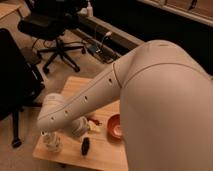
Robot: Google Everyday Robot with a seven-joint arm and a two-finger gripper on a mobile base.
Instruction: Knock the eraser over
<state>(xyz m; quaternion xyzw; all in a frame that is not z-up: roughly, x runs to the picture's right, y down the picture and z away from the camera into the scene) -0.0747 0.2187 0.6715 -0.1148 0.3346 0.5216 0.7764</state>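
jaws (51,141): hung low over the desk's front left corner, at the end of the arm; whether wide or narrow i could not tell, and nothing showed as held.
eraser (85,145): one, a small dark oblong on the desk, near the front edge, to the camera's right of the jaws and apart from them; whether it stood or lay could not be told.
red thing (93,120): one, a reddish elongated object lying behind the eraser, close under the arm.
pale bit (94,128): one, a small light patch just beside the red thing; what it was could not be told.
bowl (115,126): one, orange, on the desk well to the right of the eraser.
desk (107,155): one, light wood.
arm (90,97): one, white, crossing above the things from upper right.
chairs (52,25): two dark office chairs, one at top left, one at the left edge.
risk, miss: the eraser was small, so a sweep set too high would likely pass over it.
risk, wrong thing: a wide sweep could catch the red thing or push the bowl.
risk, edge: a hard push toward the near edge could send the eraser off the desk.
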